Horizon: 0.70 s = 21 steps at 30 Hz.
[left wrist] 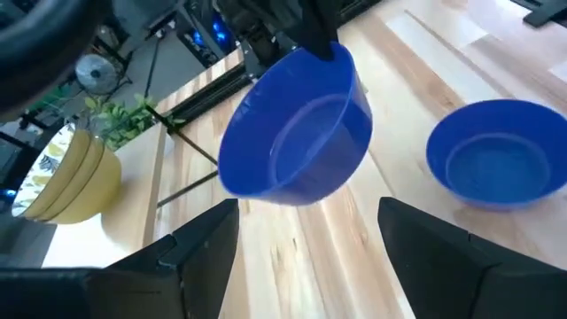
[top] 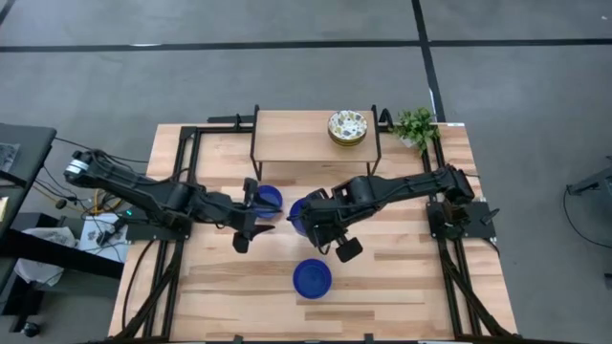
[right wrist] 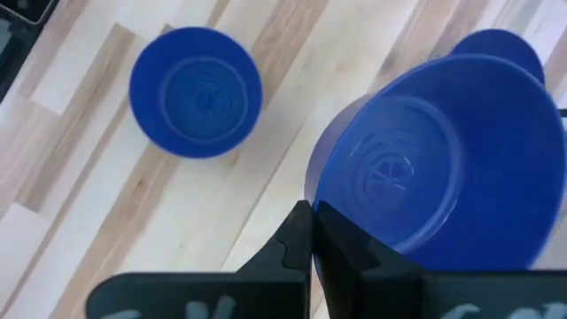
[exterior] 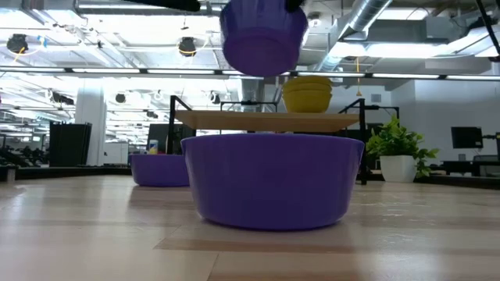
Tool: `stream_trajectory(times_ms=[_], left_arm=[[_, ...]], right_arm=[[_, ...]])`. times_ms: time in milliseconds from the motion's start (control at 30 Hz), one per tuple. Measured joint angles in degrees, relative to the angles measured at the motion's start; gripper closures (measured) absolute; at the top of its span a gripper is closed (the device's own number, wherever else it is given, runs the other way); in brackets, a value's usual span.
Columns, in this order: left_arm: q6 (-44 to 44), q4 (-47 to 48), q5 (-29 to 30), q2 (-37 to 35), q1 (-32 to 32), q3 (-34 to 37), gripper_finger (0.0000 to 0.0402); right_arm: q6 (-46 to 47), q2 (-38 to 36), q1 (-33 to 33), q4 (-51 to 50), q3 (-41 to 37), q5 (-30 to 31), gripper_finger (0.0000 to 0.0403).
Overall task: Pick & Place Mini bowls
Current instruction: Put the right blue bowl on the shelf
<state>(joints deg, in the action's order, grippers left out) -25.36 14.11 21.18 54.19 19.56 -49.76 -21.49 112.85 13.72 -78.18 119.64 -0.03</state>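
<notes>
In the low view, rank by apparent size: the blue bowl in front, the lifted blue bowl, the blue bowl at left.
1. Front blue bowl, nearest the camera.
2. Lifted blue bowl.
3. Left blue bowl, farther back.
Distance drives this; true sizes look alike.

- One bowl point(top: 312, 277) sits on the counter point(top: 402, 277) near its front edge.
- A second bowl point(top: 269, 199) sits farther back, left of centre.
- A third bowl point(top: 299, 218) hangs above the counter between them.
- Stacked bowls point(top: 348, 127) sit on a shelf point(top: 292, 136) at the back.
- A plant point(top: 416, 126) stands right of the shelf.
</notes>
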Motion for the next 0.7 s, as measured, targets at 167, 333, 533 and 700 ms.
stream_trajectory(times_ms=[167, 333, 533, 700], left_arm=[[-4.95, 0.77, 0.24, 1.64, -0.03, 0.02, 0.0132], [-9.31, 1.06, 0.27, 4.03, -0.03, 0.02, 0.0132], [-12.31, 0.92, 0.29, 7.02, -0.06, 0.04, 0.0132], [-12.33, 0.87, 0.27, 8.05, -0.06, 0.04, 0.0132]], right_arm=[[0.0, 1.64, -0.74, -0.7, -0.03, -0.04, 0.0403], [-0.22, 2.86, -0.68, -1.47, 0.04, -0.75, 0.0403], [0.0, 2.88, -0.83, 2.09, 0.02, -1.91, 0.0403], [0.0, 2.85, -1.27, 3.65, 0.02, -3.65, 0.0403]])
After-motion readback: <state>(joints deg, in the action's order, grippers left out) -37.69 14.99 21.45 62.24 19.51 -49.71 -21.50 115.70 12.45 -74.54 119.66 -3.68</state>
